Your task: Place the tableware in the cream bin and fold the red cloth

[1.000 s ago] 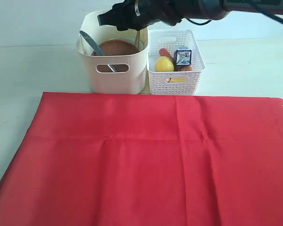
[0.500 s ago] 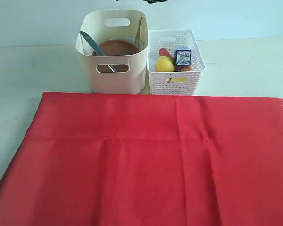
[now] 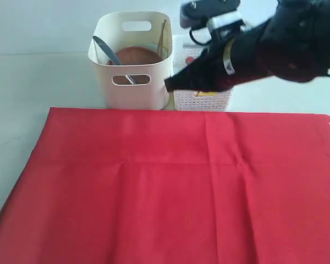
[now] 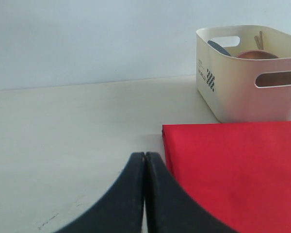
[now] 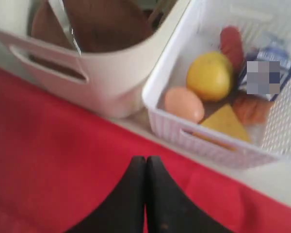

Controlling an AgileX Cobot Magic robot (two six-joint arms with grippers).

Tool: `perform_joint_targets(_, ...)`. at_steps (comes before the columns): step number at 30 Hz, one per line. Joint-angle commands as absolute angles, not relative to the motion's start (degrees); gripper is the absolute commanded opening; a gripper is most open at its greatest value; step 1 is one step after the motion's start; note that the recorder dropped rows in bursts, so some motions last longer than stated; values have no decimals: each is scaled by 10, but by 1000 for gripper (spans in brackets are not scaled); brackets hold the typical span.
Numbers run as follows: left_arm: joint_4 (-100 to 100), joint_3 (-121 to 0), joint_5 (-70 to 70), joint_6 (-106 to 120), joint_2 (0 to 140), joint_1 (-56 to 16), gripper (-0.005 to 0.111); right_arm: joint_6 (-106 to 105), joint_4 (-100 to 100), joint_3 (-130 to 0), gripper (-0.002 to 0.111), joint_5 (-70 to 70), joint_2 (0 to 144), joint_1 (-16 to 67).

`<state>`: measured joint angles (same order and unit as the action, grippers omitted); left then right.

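My right claw (image 5: 145,158) is pressed shut with nothing between its tips. It hangs over the far edge of the red cloth (image 5: 48,160), just in front of the gap where the cream bin (image 5: 111,87) meets the white basket (image 5: 208,145). My left claw (image 4: 144,154) is closed and empty too, high over the bare table (image 4: 63,121), just beside the cloth's far left corner.

In the basket I see the lemon (image 5: 209,76), egg (image 5: 184,104), cheese (image 5: 225,122), sausage (image 5: 232,41) and milk carton (image 5: 264,73), none of which are my concern. In the bin the round reddish-brown plate (image 3: 135,55) shows above the rim, the chopsticks (image 3: 163,33) lean in the right corner, and a grey utensil (image 3: 104,48) rests against the left wall; I cannot tell whether it is the spoon or the knife. The cup and bowl are hidden from me, probably lower down. No tableware lies on the table or cloth in any view, so I judge the sorting half finished.

What is left is the cloth. It lies spread flat in one layer, creased but not yet folded, its scalloped edge off to the right. I reckon my next job is to pinch a far corner with each claw and bring that edge over
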<state>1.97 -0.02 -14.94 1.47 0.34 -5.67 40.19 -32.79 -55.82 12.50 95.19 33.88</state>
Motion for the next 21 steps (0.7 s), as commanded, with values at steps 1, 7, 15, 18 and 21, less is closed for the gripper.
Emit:
perform_joint_targets(1,22,0,-147,12,0,-59,3,407,-329,-482,0,98,943,340)
perform_joint_targets(7,22,0,-147,12,0,-59,3,407,-311,-424,0,144,962,340)
perform_joint_targets(15,22,0,-147,12,0,-59,3,407,-311,-425,0,121,1052,340)
perform_joint_targets(18,22,0,-147,12,0,-59,3,407,-311,-441,0,98,1085,340)
perform_joint_targets(21,22,0,-147,12,0,-59,3,405,-311,-464,0,94,1120,340)
